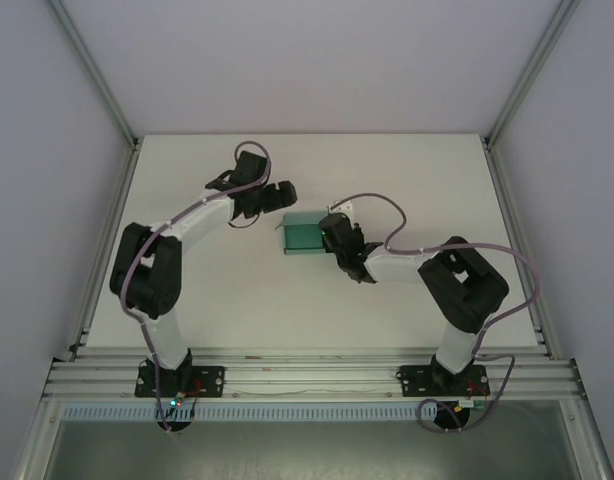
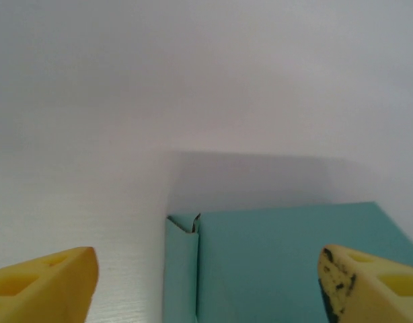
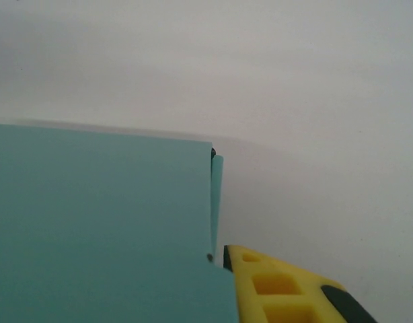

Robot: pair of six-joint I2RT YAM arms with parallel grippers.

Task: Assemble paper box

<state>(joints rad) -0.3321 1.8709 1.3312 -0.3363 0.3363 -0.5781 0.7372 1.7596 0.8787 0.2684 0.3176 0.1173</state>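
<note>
The paper box [image 1: 303,236] is a small teal-green folded box lying at the middle of the white table [image 1: 187,180]. My left gripper [image 1: 281,196] hovers just beyond its far left corner. In the left wrist view that gripper [image 2: 208,286] is open, its yellow fingers [image 2: 45,282] wide apart, with the paper box [image 2: 287,262] and its folded side flap low between them. My right gripper [image 1: 334,240] sits at the box's right edge. In the right wrist view the paper box [image 3: 99,222] hides one finger. The other finger [image 3: 280,289] presses against the card edge near the view's centre.
Aluminium frame posts [image 1: 97,80] and a rail [image 1: 307,370] border the table on the left, right and near sides. White walls stand behind. Bare tabletop lies all round the box.
</note>
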